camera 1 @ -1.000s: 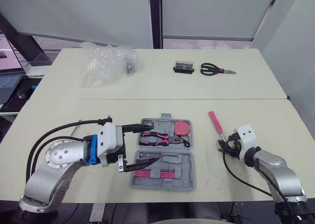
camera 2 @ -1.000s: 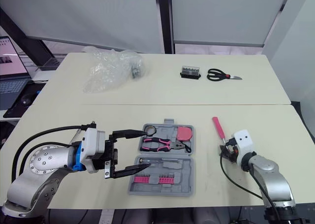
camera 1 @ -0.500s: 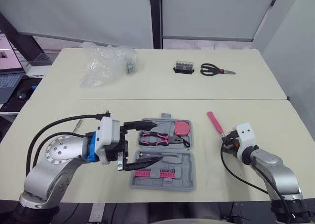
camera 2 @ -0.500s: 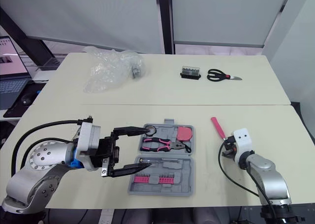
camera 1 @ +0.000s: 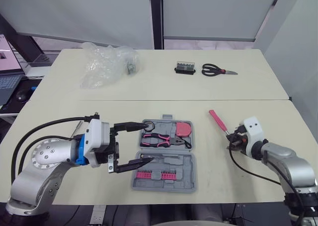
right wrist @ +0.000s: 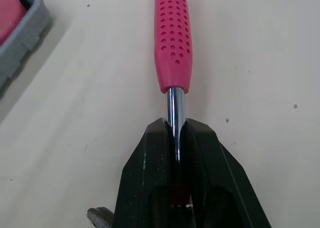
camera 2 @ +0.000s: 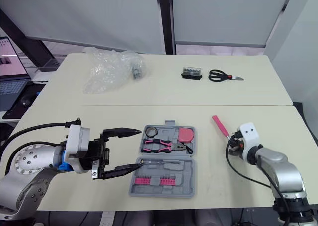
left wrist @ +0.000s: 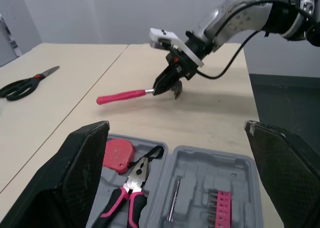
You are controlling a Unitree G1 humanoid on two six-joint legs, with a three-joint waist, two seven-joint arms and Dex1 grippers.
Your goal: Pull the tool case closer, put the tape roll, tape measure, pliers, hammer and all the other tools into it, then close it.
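The grey tool case lies open at the table's front centre. It holds the tape roll, pink tape measure, pliers and a row of pink bits. My left gripper is open at the case's left edge, one finger by the tape roll and the other over the lower half. To the right of the case, my right gripper is shut on the steel shaft of the pink-handled hammer. The right wrist view shows the fingers clamped just below the handle.
Black scissors and a small black bit box lie at the far right of the back table. A crumpled clear plastic bag sits at the back left. A laptop stands beyond the left edge.
My left gripper has drawn back to the left, still open, its fingertips now at the case's left edge. My right gripper has shifted slightly right and away, closing on the hammer.
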